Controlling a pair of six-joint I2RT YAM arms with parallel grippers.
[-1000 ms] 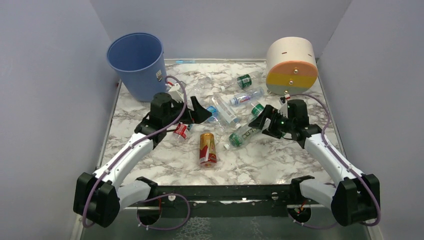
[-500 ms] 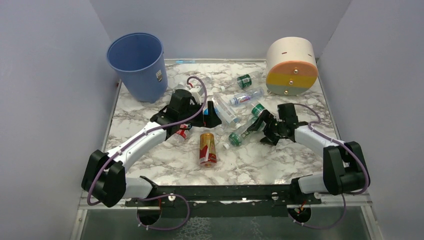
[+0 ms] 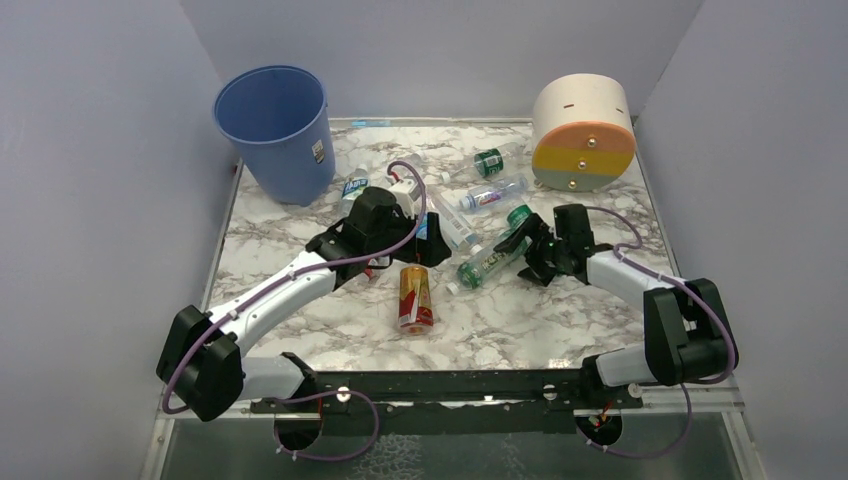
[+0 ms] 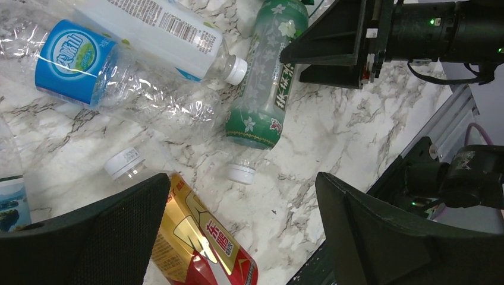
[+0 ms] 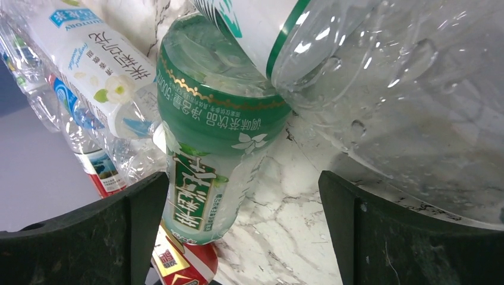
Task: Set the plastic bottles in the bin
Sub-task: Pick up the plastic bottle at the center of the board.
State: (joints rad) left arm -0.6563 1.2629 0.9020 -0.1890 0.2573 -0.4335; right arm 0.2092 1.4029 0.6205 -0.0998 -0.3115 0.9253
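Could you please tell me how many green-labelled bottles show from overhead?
3 green-labelled bottles: one lying at the right gripper's open tips, one just behind it, one at the back near the drum. Others may hide under the arms.

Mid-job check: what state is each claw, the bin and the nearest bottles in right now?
left claw: open, empty.
right claw: open, green-label bottle between its fingers, ungripped.
green-label bottle: lying down, capped.
gold-label bottle: lying down.
blue-label bottle: lying down, crushed.
bin: upright, mouth open.
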